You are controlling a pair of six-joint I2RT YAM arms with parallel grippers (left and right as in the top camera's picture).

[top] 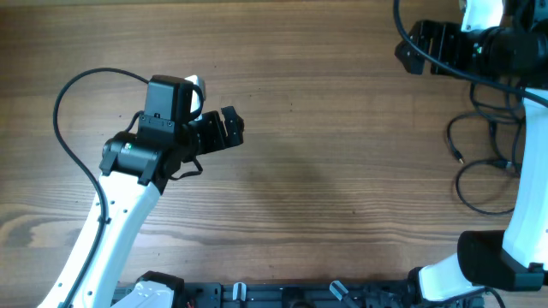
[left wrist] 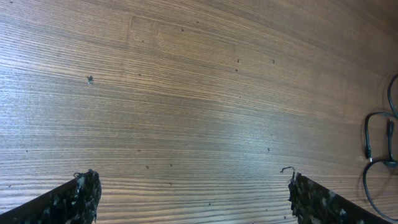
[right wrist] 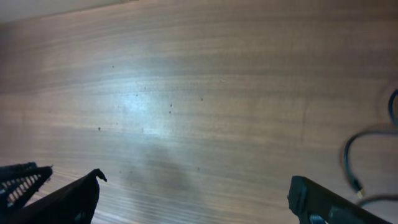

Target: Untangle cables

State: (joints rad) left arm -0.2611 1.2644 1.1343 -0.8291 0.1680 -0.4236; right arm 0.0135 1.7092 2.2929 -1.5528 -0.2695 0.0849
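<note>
No writing, label, brand or number is legible anywhere.

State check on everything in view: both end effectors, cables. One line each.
left end effector: open, holding nothing.
right end effector: open, holding nothing.
cables: loose overlapping loops lying on the table, not gripped, partly hidden by the right arm.

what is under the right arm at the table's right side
The cables lie in loose loops on the table, passing under the right arm; the part beneath it is covered.
</note>
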